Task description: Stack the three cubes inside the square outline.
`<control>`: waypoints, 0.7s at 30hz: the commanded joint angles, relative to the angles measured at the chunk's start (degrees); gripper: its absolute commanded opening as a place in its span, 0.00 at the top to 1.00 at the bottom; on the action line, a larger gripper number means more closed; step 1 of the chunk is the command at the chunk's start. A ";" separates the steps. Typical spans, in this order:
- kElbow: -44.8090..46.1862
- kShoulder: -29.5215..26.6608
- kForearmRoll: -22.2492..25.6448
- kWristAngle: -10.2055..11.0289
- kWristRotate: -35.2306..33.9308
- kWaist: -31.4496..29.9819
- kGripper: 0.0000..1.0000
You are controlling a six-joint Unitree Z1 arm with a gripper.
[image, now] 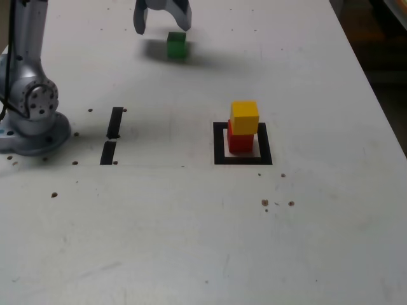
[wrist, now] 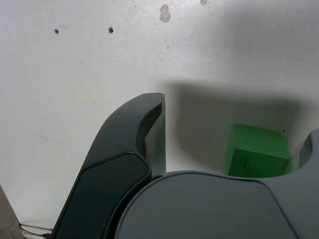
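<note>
Though upright, green cube (wrist: 258,152) (perhaps) slightly askew.

You have three small solid-coloured cubes in front of you: one green cube (image: 177,46), one yellow cube (image: 245,117) and one red cube (image: 240,141). You also have one flat black square outline with a white centre (image: 219,152) and two short flat black strips (image: 115,122) on one white bench (image: 159,235).

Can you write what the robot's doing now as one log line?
gripper: open, near green cube | yellow cube: on red cube | green: not stacked
</note>
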 commanded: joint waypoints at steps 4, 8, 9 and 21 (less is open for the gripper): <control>0.50 0.62 -1.10 0.10 0.58 -1.86 0.11; 2.05 0.76 -2.53 -0.17 0.67 -2.72 0.15; 2.50 0.82 -2.98 -0.43 0.70 -2.80 0.17; 3.09 2.05 -6.68 -4.65 0.76 -3.42 0.65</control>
